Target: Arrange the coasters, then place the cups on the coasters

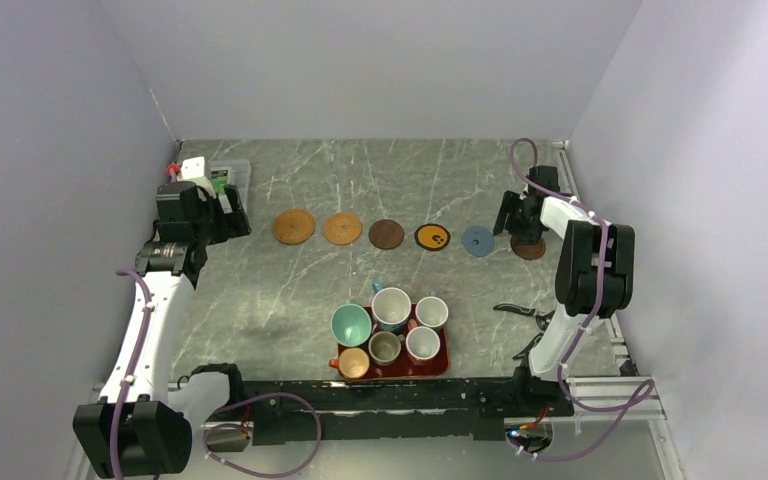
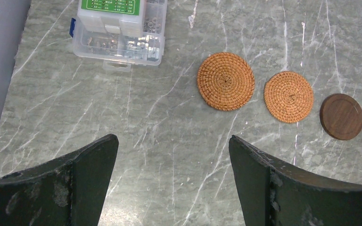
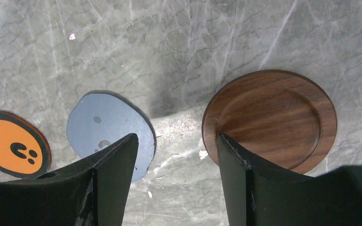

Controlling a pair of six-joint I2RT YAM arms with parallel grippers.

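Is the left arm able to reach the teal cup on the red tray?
Probably yes. The teal cup stands on the left side of the red tray, nearest that arm, with nothing lying between. The left fingers are open and empty. The orange cup close beside it could make gripping tight.

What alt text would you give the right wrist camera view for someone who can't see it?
The open, empty right gripper hovers above a grey marble table. A dark brown coaster lies on the picture's right, its near edge hidden by one finger. A blue-grey coaster and an orange-faced black coaster lie further left.
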